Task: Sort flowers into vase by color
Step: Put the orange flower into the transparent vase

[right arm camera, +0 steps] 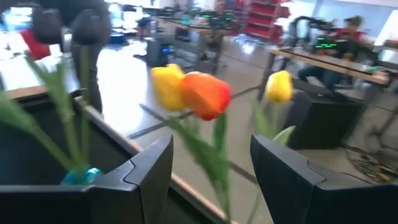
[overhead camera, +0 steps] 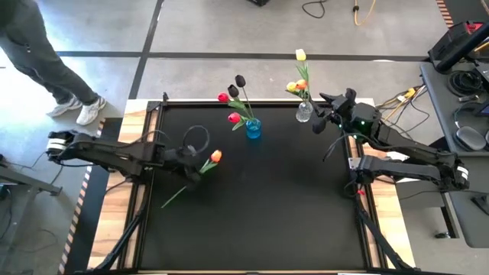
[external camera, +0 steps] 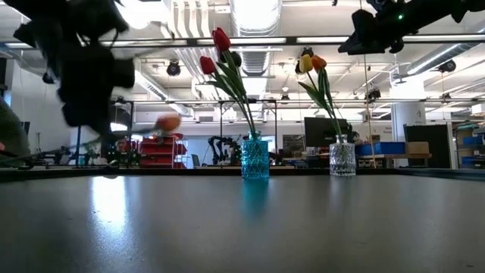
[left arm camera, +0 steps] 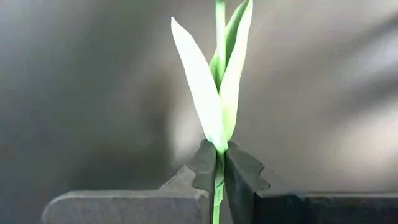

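Note:
My left gripper is shut on an orange tulip, left of the table's middle. The tulip's long stem slants toward the near left. In the low view its head is well above the table. A blue vase at the far edge holds red and near-black tulips. A clear vase to its right holds yellow and orange tulips. My right gripper is open and raised just right of the clear vase; those tulips stand before its fingers, untouched. My left gripper pinches the orange tulip's green stem between its two fingers, just below where the pale leaves branch off. The fingers lie across the stem. The flower is tilted, its head up on the right of the gripper and its stem end trailing toward the near left.
The table top is a black mat with wooden strips along both sides. A person's legs show on the floor beyond the far left corner. Cables and gear sit on a bench to the right.

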`<state>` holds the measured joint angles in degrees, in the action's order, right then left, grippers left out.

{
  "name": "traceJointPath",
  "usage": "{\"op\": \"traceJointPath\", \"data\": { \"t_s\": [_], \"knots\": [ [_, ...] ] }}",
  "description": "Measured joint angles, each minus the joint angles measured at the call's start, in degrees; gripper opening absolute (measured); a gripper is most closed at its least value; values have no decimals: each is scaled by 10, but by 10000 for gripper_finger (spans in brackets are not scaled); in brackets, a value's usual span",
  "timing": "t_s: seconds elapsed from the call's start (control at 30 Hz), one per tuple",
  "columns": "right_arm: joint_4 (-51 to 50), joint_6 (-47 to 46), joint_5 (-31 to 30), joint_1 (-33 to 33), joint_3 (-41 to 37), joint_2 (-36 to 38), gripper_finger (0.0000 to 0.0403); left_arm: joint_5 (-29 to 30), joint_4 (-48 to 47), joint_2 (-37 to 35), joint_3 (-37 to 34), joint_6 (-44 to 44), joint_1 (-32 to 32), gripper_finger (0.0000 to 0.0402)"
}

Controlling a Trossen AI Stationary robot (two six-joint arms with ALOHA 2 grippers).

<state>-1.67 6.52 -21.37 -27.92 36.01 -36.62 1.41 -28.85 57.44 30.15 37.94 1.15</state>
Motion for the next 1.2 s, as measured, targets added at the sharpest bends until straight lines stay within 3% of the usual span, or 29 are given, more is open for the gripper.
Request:
{"op": "traceJointPath", "data": {
  "t_s": [0.1, 0.27, 0.37, 0.57, 0.87, 1.2],
  "knots": [
    [-16, -12, 40, 20, 0, 6, 207, 23, 85, -43, -1, -45, -1, 4],
    [-29, -42, 143, 60, -5, -7, 201, 28, 347, -66, -24, -164, -1, 3],
    [-17, -63, 183, 93, -11, -36, 193, 30, 449, -48, -26, -222, -3, 3],
    [84, -96, 185, 177, -16, -131, 181, 32, 601, 31, -23, -314, -11, 2],
    [293, -111, 184, 257, 1, -294, 171, 30, 668, 170, 78, -381, -14, 2],
    [322, -108, 185, 269, 70, -388, 156, -13, 668, 279, 182, -408, -16, 2]
  ]
}}
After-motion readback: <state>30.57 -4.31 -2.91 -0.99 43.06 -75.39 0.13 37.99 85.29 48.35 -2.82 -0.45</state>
